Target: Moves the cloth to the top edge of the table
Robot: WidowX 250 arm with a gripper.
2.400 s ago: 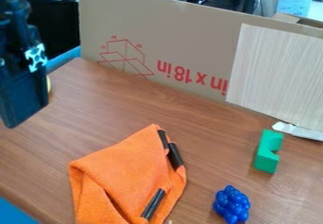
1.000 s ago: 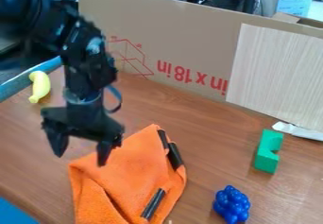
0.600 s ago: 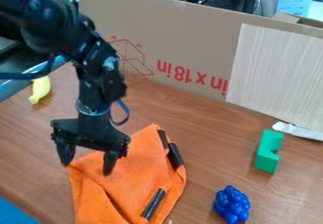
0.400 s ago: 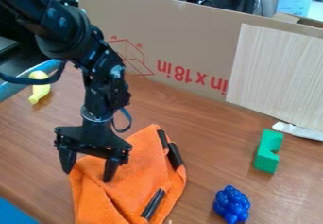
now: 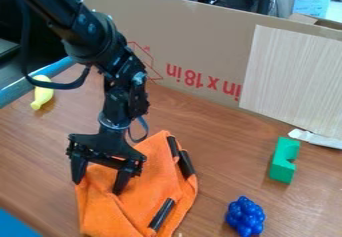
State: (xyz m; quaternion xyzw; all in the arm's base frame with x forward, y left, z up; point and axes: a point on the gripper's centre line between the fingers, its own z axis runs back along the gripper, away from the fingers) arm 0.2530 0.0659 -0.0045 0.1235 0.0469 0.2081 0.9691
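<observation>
The orange cloth [image 5: 143, 196] lies crumpled on the wooden table in the lower left-centre, with dark strips on its right part. My gripper [image 5: 97, 185] is at the cloth's left upper part, its two fingers spread apart and pointing down. The left fingertip is at the cloth's left corner, and the right one is over the orange fabric. The cloth's upper left edge is partly hidden behind the gripper.
A blue grape-like cluster [image 5: 245, 216] and a green notched block [image 5: 284, 160] are on the right. A yellow toy [image 5: 42, 92] lies at the upper left. A cardboard panel [image 5: 194, 46] stands along the table's back edge, with a white scrap [image 5: 316, 138] near it.
From the upper left, the arm has swung in and come down to the cloth, lately shifting slightly right and lower. The cloth's left edge has shifted slightly right.
</observation>
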